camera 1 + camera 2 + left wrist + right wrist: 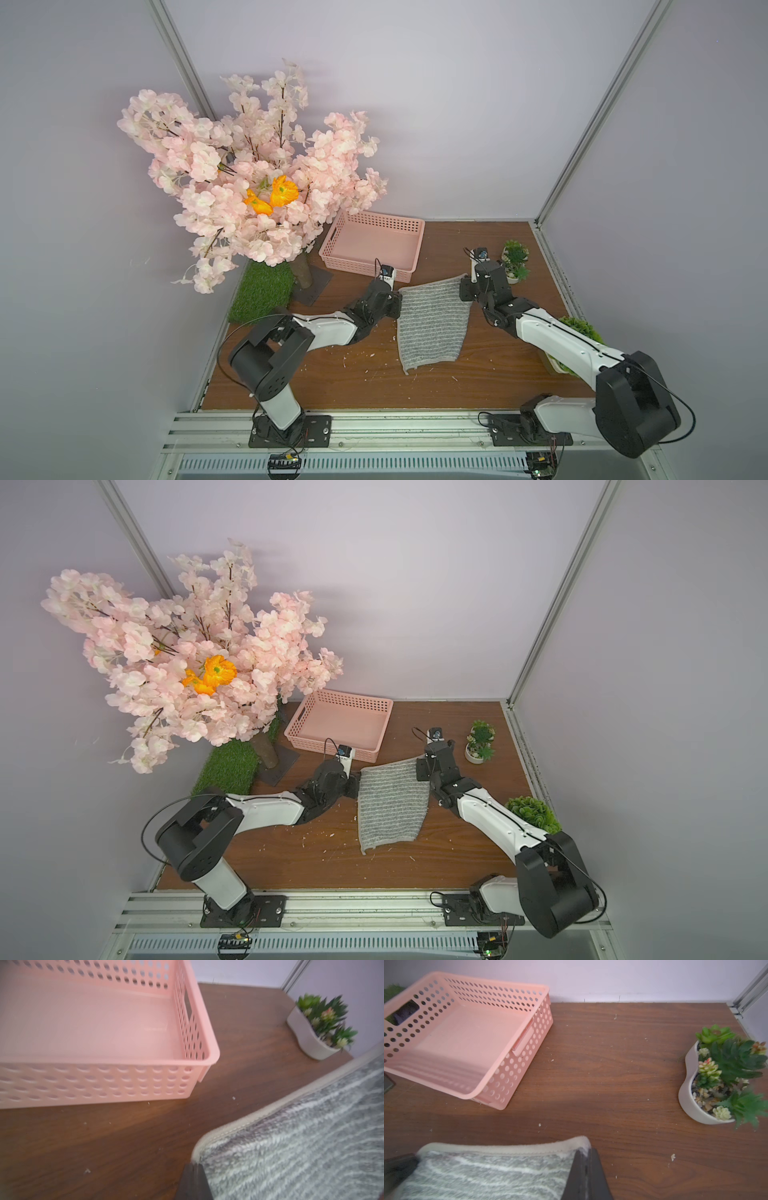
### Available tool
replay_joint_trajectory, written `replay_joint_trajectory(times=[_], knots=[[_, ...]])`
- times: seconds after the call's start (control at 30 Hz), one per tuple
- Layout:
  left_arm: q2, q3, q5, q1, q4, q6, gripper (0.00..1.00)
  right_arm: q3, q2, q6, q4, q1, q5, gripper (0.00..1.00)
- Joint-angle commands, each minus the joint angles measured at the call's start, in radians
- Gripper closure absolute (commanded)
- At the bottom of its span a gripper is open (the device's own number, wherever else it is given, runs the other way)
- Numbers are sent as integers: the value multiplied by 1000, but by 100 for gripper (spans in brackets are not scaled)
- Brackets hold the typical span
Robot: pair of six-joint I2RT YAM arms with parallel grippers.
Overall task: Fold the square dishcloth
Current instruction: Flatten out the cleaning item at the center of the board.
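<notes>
The square dishcloth (432,328) (392,808), grey with thin whitish stripes and a pale hem, is stretched between both arms in the middle of the wooden table (332,382). My left gripper (400,296) (194,1164) is shut on the dishcloth's far left corner. My right gripper (463,284) (586,1150) is shut on its far right corner. The far edge is raised off the table, and the near edge appears to rest on the wood. In the wrist views the dishcloth (301,1147) (488,1174) fills the area beside each pair of closed jaws.
An empty pink basket (419,243) (207,1059) (544,989) stands just behind the left gripper. A blossom tree (249,178) and a grass mat (262,295) fill the far left. A succulent pot (515,262) (691,1105) stands beside the right arm, with a green plant (577,328) near the right edge.
</notes>
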Motion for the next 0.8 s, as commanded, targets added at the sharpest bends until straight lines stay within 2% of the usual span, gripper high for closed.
replay_joint_trajectory(times=[0.0,0.13,0.23,0.5,0.77], knots=[[-38,-78,-81,-33,111,33,100,-4,-41,-32,-7,2,-11,100],[-73,-167,-103,-66,236,69,100,-23,-73,-50,21,6,-80,100],[-133,-205,-110,-76,290,93,100,-4,-111,-60,0,10,-82,100],[-339,-177,-82,-90,218,177,100,98,-263,-69,-140,13,-36,100],[-461,-121,-23,-106,102,175,100,178,-395,-57,-257,19,-110,100]])
